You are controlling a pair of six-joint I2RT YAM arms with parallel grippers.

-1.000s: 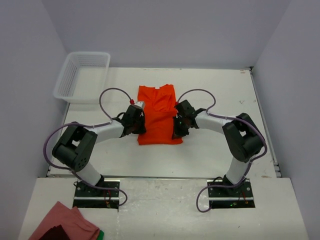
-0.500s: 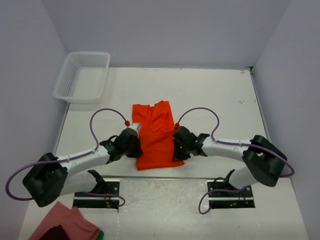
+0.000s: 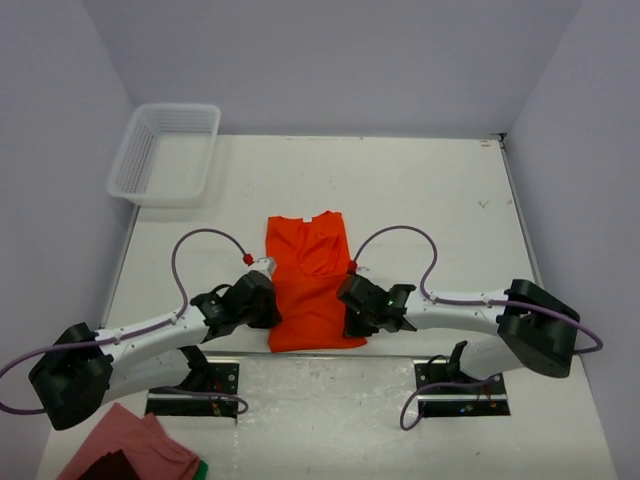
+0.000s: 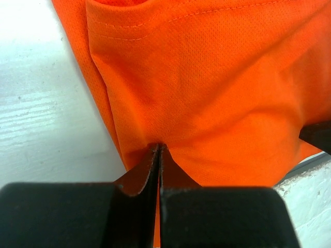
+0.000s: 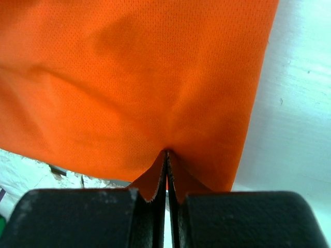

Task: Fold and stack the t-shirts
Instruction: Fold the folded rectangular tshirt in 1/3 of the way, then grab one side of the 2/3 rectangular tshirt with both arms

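A bright orange-red t-shirt [image 3: 312,280] lies folded lengthwise into a narrow strip on the white table, collar end far, lower end at the near edge. My left gripper [image 3: 268,305] is shut on the t-shirt's left edge, and the cloth [image 4: 207,93] puckers where the jaws meet. On the other side my right gripper [image 3: 350,308] is shut on the right edge, with orange fabric [image 5: 134,88] drawn into its closed tips. Both arms stretch low across the table's front.
A white mesh basket [image 3: 166,152] stands at the far left corner of the table [image 3: 440,200]. A pinkish-red cloth [image 3: 125,447] lies on the lower shelf at the bottom left. The arm bases [image 3: 195,385] sit at the near edge.
Both grippers have pulled the t-shirt toward the near edge of the table, keeping their hold. The arms have stretched out.
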